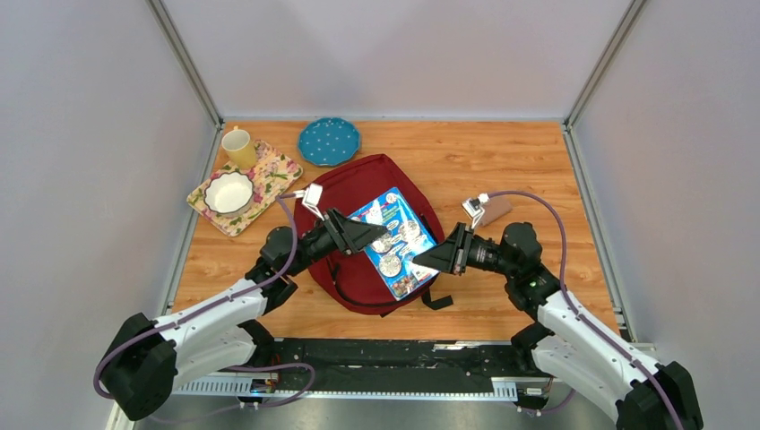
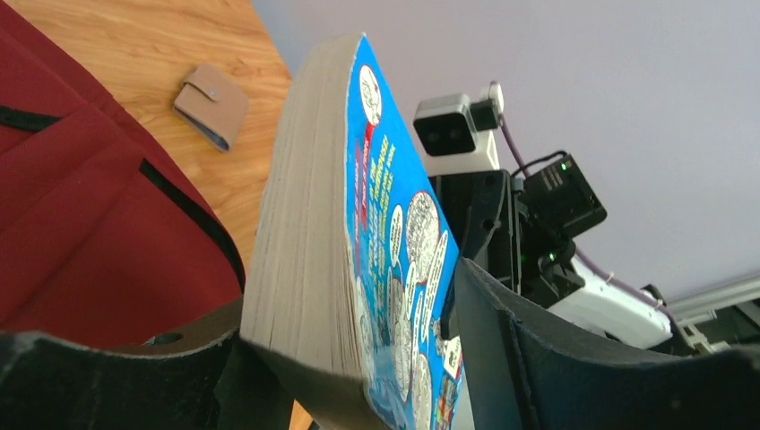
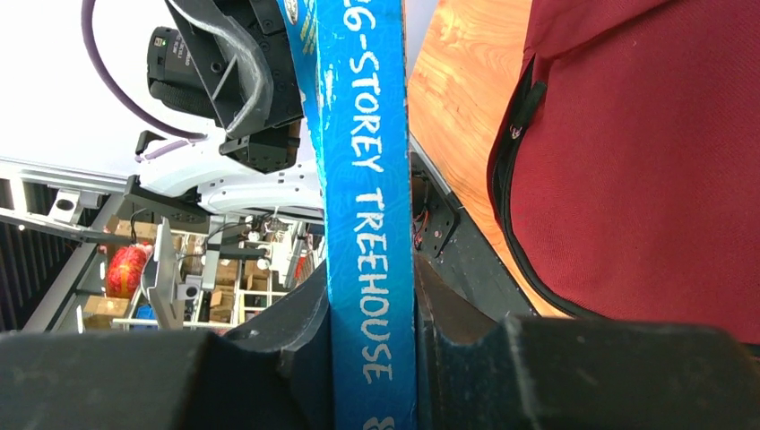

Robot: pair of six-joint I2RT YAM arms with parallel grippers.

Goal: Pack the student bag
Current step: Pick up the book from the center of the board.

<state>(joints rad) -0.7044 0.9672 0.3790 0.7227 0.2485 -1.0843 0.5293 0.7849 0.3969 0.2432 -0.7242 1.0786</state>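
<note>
Student bag (image 1: pixel 345 269) lies beneath book (image 1: pixel 394 237) clamped by right gripper (image 1: pixel 423 262).

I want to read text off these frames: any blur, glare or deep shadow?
Top external: even light, soft shadows, the book too small to read. Left wrist: cover steeply foreshortened, end effector fingers dark and soft. Right wrist: spine lettering crisp, no glare.

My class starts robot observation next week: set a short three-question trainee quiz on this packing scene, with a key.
1. True or false: the book lies zipped inside the student bag.
2. Fill in: the right gripper is shut on the book's ____.
3. What small tan thing lies on the table near the right gripper?
Key: 1 false, it is held over the bag; 2 spine; 3 a wallet.
</note>
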